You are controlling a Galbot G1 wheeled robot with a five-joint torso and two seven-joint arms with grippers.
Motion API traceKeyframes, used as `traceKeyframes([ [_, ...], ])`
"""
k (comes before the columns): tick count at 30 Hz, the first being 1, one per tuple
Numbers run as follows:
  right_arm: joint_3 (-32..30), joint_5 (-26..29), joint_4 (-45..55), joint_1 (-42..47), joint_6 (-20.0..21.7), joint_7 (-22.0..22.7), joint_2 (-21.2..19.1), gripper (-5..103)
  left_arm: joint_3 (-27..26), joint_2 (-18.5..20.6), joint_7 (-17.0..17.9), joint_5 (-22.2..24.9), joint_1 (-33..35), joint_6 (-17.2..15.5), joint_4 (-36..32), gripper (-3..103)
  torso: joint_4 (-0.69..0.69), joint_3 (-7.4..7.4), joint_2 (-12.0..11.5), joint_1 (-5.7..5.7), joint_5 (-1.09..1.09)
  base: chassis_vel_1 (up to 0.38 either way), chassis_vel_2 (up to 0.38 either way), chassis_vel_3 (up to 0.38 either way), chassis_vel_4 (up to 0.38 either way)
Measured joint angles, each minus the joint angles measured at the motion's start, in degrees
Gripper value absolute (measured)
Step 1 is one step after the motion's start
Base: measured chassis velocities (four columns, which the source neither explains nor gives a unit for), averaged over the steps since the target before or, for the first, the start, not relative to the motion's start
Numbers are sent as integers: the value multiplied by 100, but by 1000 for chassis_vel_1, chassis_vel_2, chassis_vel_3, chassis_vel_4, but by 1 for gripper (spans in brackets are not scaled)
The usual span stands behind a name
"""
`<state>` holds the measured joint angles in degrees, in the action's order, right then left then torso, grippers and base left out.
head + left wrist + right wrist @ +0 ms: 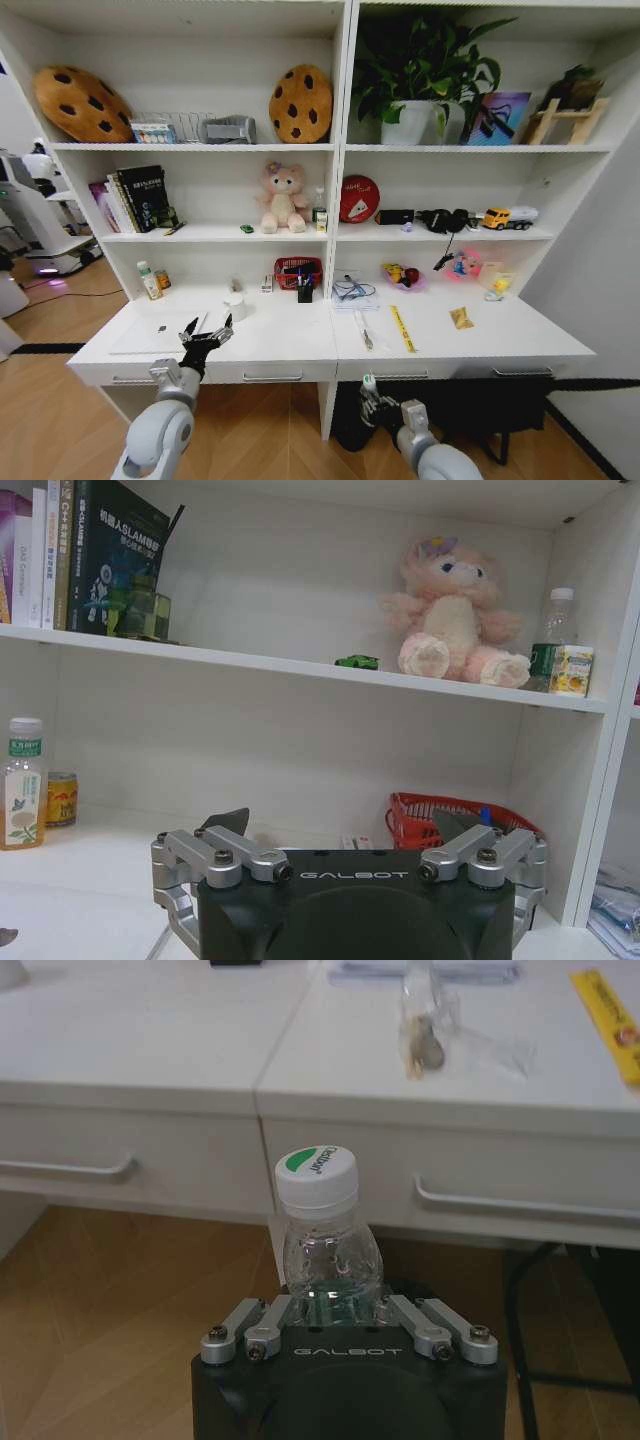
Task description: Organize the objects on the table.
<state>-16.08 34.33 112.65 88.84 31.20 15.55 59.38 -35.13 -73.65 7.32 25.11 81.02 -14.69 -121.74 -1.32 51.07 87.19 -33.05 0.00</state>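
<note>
— What's the right gripper got?

— A clear water bottle with a white cap, pinched at its body, held below the table front edge, out by the drawers.

— And the left gripper?

— Spread wide, holding nothing, hovering over the table's left half just beside the laptop (flat and closed, by the look of it).

— So how far along?

— Early, I'd say. The marker pens stand left of the table's middle seam, next to the red basket. The green toy car sits on the shelf above the table, beside the pink bear. Most of the clutter looks untouched.
</note>
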Motion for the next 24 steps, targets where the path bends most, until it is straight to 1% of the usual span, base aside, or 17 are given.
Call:
traceKeyframes([
  [2,-19,-45,-714,-143,-148,8,210,28,0,0,0,0,0,0,0,100,0,0,0,0,0,0,0,0,0],
  [3,-19,-45,-714,-143,-148,8,210,28,0,0,0,0,0,0,0,100,0,0,0,0,0,0,0,0,0],
  [4,-31,-84,-955,-195,-210,37,292,28,0,0,0,0,0,0,0,100,0,0,0,0,1,0,0,0,0],
  [6,-78,-158,-1564,-313,-375,71,515,28,0,0,0,0,0,0,0,100,0,0,0,0,0,0,0,0,0],
  [7,-125,-207,-2043,-390,-505,69,673,28,0,0,0,0,0,0,0,100,0,0,0,0,-1,0,0,0,0],
  [8,-125,-207,-2043,-390,-505,69,673,28,0,0,0,0,0,0,0,100,0,0,0,0,-1,0,0,0,0],
  [11,-195,-309,-3022,-584,-812,21,1042,28,0,0,0,0,0,0,0,100,-1,0,0,0,0,0,0,0,0],
  [12,-195,-309,-3022,-584,-812,21,1042,28,0,0,0,0,0,0,0,100,-1,0,0,0,0,0,0,0,0],
  [13,-232,-336,-3360,-679,-902,16,1184,28,0,0,0,0,0,0,0,100,-1,0,0,0,1,0,0,0,0],
  [15,-285,-440,-3831,-827,-1134,-39,1324,28,0,0,0,0,0,0,0,100,0,0,0,0,0,0,0,0,0],
  [16,-285,-440,-3831,-827,-1134,-39,1324,28,0,0,0,0,0,0,0,100,0,0,0,0,0,0,0,0,0],
  [19,-315,-511,-4494,-1050,-1423,-183,1398,28,1,0,0,0,0,0,0,100,0,0,0,0,-1,0,0,0,0],
  [24,-326,-448,-4960,-1203,-1535,-225,1427,28,1,0,0,0,0,0,0,100,0,0,0,0,0,0,0,0,0],
])
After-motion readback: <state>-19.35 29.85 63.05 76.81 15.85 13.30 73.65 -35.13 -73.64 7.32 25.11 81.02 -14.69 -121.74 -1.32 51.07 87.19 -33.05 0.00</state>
